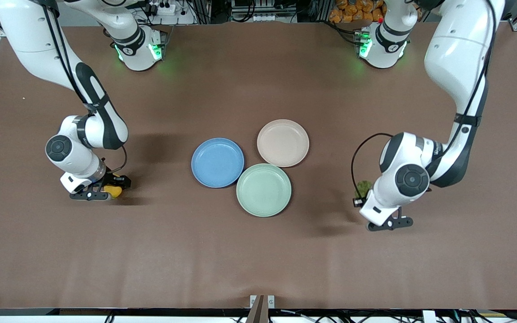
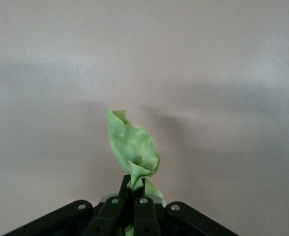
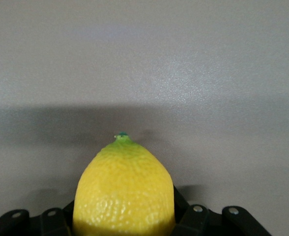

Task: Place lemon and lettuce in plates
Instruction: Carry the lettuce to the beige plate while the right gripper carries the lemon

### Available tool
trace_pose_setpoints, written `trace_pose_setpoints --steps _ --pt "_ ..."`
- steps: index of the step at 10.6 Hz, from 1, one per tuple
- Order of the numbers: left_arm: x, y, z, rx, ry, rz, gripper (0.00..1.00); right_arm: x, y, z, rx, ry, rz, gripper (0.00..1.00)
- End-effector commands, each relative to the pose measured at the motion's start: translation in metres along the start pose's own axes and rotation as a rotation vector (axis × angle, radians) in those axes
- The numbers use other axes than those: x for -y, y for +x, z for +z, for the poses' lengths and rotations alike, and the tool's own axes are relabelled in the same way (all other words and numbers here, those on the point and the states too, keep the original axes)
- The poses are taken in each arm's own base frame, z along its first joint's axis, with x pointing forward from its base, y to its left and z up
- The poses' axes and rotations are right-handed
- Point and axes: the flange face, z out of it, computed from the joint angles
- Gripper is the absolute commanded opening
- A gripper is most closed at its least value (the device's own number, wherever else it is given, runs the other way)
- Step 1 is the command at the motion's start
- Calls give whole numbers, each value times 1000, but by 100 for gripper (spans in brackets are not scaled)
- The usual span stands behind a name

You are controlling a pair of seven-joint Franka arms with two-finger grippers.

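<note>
My right gripper is shut on the yellow lemon, low over the table toward the right arm's end. In the right wrist view the lemon fills the space between the fingers. My left gripper is shut on the green wrinkly lettuce, above the table toward the left arm's end. In the left wrist view the leaf sticks out from the closed fingertips. The blue plate and the beige-pink plate lie empty at mid-table between the two grippers.
A pale mint-green plate lies empty, touching both other plates and nearer to the front camera than they are. The brown table is bare around the plates. Both arm bases stand along the edge farthest from the camera.
</note>
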Motion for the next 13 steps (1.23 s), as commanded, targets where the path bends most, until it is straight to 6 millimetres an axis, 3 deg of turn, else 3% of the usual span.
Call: trace_pose_setpoints --steps 1,4,6,9,13 --pt "15 -43 -24 31 -11 21 0 11 8 -10 43 17 -1 23" --pt "25 -71 -37 45 -18 30 0 26 20 -32 69 34 -8 23" --pt "16 -86 -39 52 -13 35 0 48 30 -48 83 53 -13 23" --pt "-31 -109 -45 56 -37 -14 0 90 34 -61 105 84 -33 23" --pt "-116 -161 -54 57 -78 -82 0 180 26 -81 99 125 55 24"
